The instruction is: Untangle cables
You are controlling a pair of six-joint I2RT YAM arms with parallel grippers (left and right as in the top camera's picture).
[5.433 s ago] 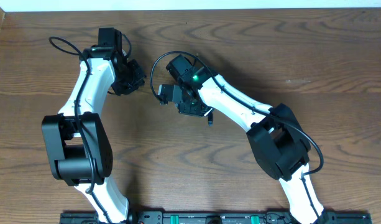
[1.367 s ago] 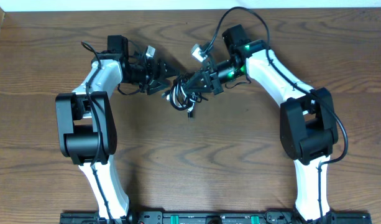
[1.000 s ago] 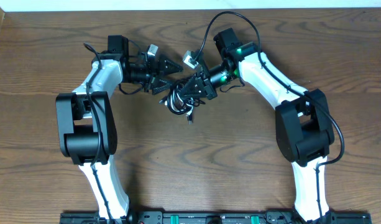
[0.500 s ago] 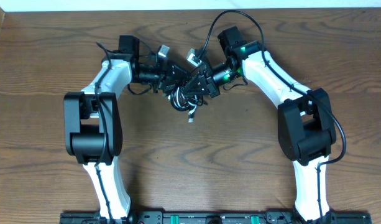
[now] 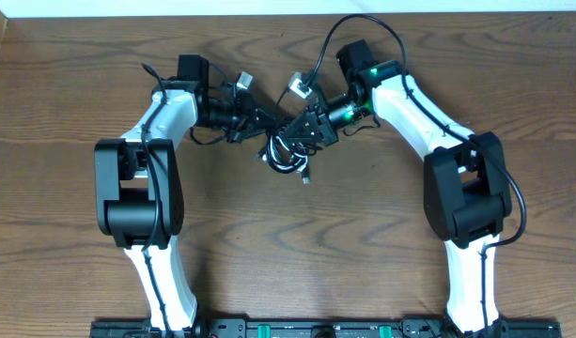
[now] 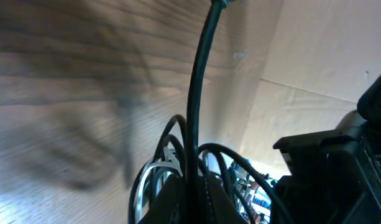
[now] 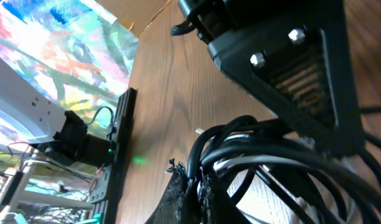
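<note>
**A:** What is the setting?

**B:** A brown wood-grain table [image 5: 288, 244], seen from above. Two white-and-black robot arms come up from its 6 o'clock edge and bend inward.

**A:** Where are the cables?

**B:** The cables [image 5: 286, 155] form a small knot of black loops with one white strand. The knot sits toward 12 o'clock from the table's centre, just below where the two claws meet. A metal-tipped plug [image 5: 306, 176] sticks out at the knot's 5 o'clock.

**A:** And the claws?

**B:** The left claw [image 5: 259, 122] meets the knot from 10 o'clock and the right claw [image 5: 302, 130] from 1 o'clock. The two are very close together. In the left wrist view, its fingers [image 6: 171, 199] are pressed together on black cords, and one cord runs straight up out of them. In the right wrist view, its fingers [image 7: 178, 193] likewise pinch the cords, with loops fanning toward 2 o'clock under the other claw's body. Both claws are clamped on the cables.
</note>
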